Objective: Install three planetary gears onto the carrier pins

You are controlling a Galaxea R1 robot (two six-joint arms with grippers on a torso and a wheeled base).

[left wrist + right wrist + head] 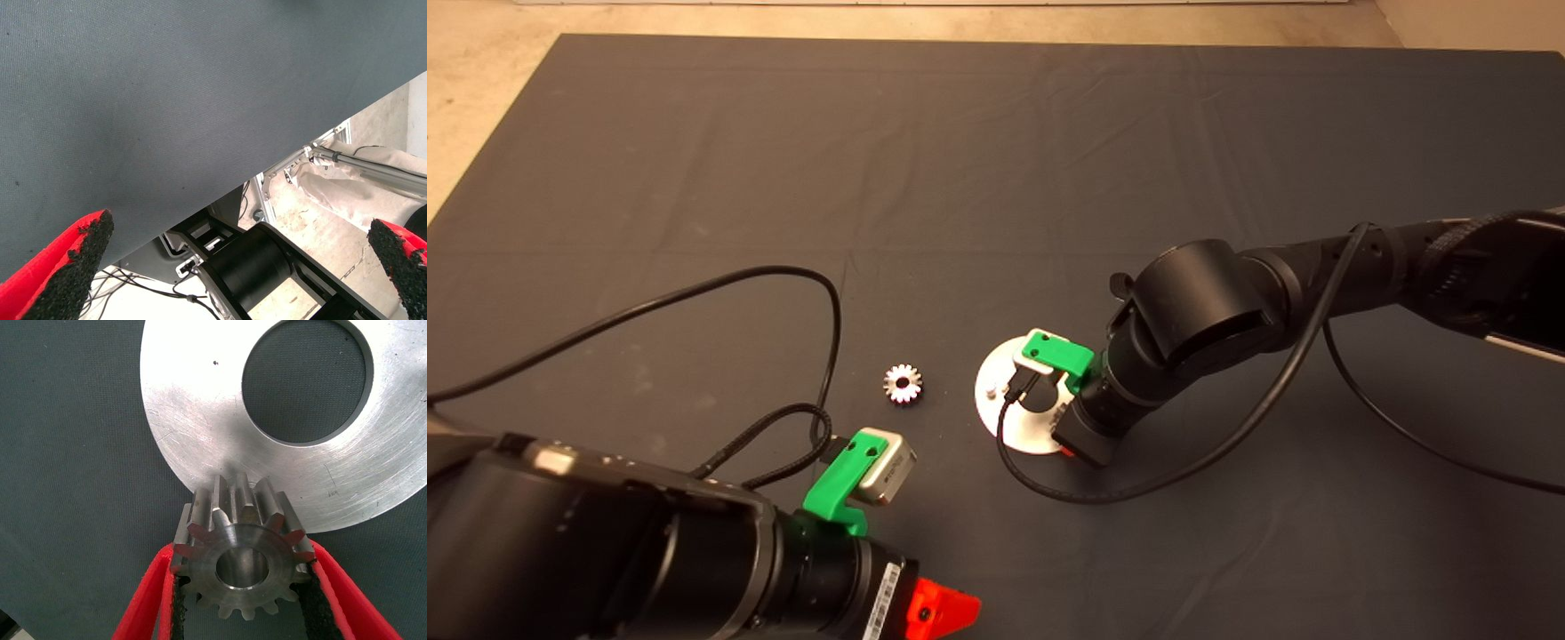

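My right hand [243, 587] gripping small silver toothed gear [243, 547] by flanks, bore exposed for pin, hovering over shiny round metal disc [193, 420]. Second gear [903, 384] lying beside disc. Left hand [247, 267] spread wide, parked at table edge.

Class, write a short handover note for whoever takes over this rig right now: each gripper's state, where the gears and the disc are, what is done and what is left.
Right gripper: shut on a gear, held over the edge of the disc.
Left gripper: open and empty, parked at the mat's near left edge.
A second gear lies loose on the mat, left of the disc. A third gear is not in view.
One bare pin shows on the disc's left side; the arm hides the rest.
Done: one gear picked up. No gear is seen seated.
Left: seat the held gear on a pin, then fit the others.
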